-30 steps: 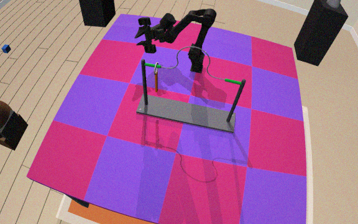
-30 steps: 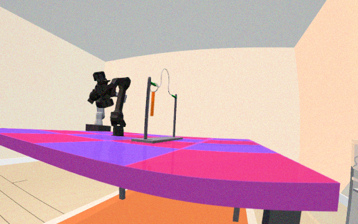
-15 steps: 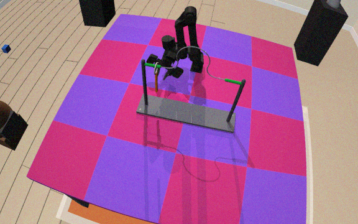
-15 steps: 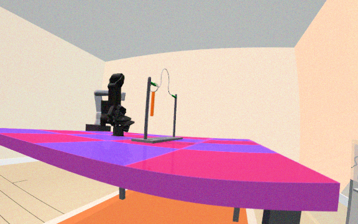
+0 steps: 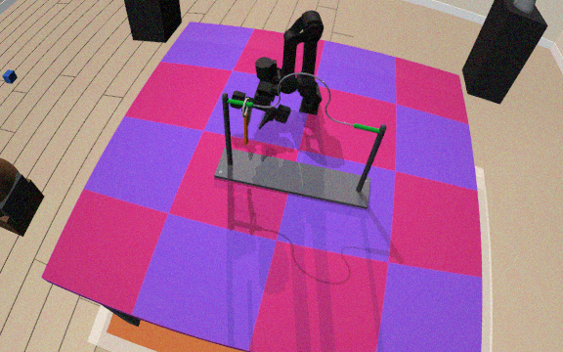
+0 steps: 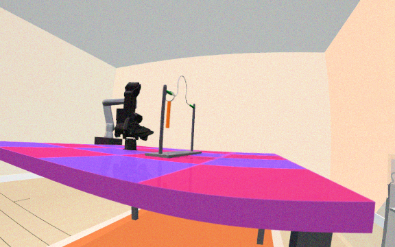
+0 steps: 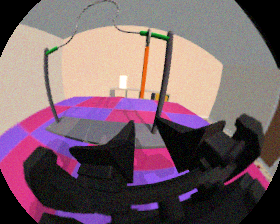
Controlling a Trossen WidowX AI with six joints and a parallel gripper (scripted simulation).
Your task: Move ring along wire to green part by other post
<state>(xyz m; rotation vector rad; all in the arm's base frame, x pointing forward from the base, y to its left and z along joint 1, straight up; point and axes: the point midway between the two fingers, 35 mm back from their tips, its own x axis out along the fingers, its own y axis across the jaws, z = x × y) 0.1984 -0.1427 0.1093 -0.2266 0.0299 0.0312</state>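
Orange handle point(image 5: 245, 129) point(image 6: 168, 114) point(image 7: 145, 72) hangs roughly upright, upper centre of the wrist view, beyond the fingers point(image 5: 275, 120) point(image 6: 151, 132), which are partly open and holding nothing, so reach forward and up.

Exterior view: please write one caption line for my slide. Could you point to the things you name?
Orange handle point(image 5: 246, 129) point(image 6: 168, 114) point(image 7: 145, 72) hanging beside a post point(image 5: 228, 132) point(image 6: 162, 120) point(image 7: 165, 80), the black gripper point(image 5: 273, 113) point(image 6: 152, 132) point(image 7: 144, 120) lower and apart from it.

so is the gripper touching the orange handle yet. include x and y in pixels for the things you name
Apart: the wrist view shows the handle point(image 5: 245, 129) point(image 6: 168, 114) point(image 7: 145, 72) hanging beyond the gripper point(image 5: 273, 113) point(image 6: 152, 132) point(image 7: 144, 120), with nothing between its fingers.
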